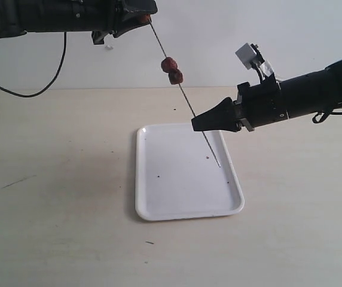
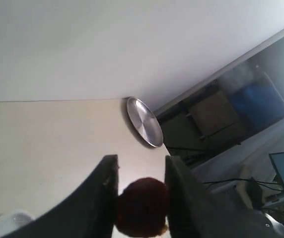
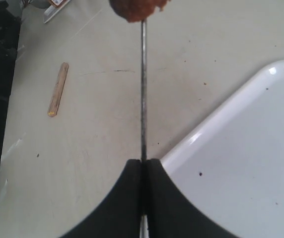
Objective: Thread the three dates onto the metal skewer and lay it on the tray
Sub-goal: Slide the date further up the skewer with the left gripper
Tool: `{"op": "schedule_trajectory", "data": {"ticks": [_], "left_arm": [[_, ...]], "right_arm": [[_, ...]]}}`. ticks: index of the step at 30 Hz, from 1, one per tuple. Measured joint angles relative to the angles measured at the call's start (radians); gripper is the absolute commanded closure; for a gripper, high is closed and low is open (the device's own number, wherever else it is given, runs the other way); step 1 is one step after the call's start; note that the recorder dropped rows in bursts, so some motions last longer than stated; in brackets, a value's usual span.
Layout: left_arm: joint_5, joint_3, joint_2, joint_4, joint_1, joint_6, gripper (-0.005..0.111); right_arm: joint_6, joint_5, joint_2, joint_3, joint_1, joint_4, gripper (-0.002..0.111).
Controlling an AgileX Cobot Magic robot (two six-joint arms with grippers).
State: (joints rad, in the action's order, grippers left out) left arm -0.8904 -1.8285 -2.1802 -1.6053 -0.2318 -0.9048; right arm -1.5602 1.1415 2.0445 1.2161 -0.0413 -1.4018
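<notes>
Exterior view: at 11 o'clock the left gripper [image 1: 140,17] pinches one date [image 1: 143,20] at the top end of the metal skewer [image 1: 186,98]. Two more dates [image 1: 170,64] sit on the rod, touching each other. The skewer leans down toward 5 o'clock, with its tip over the tray [image 1: 159,203]. From 3 o'clock the right gripper [image 1: 194,125] squeezes the rod tight. A round metal plate [image 2: 144,121] and a small wooden stick [image 3: 57,89] lie on the table [image 1: 51,179].
</notes>
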Motion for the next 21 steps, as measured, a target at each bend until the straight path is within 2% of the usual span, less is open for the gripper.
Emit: {"op": "schedule_trajectory", "data": {"ticks": [9, 21], "left_arm": [[0.000, 0.000, 0.000, 0.010, -0.007, 0.000, 0.085], [0.009, 0.000, 0.000, 0.092, -0.054, 0.012, 0.085]], "right_arm": [[0.006, 0.004, 0.000, 0.000, 0.000, 0.008, 0.108], [0.036, -0.024, 0.000, 0.006, 0.014, 0.017, 0.108]]}}
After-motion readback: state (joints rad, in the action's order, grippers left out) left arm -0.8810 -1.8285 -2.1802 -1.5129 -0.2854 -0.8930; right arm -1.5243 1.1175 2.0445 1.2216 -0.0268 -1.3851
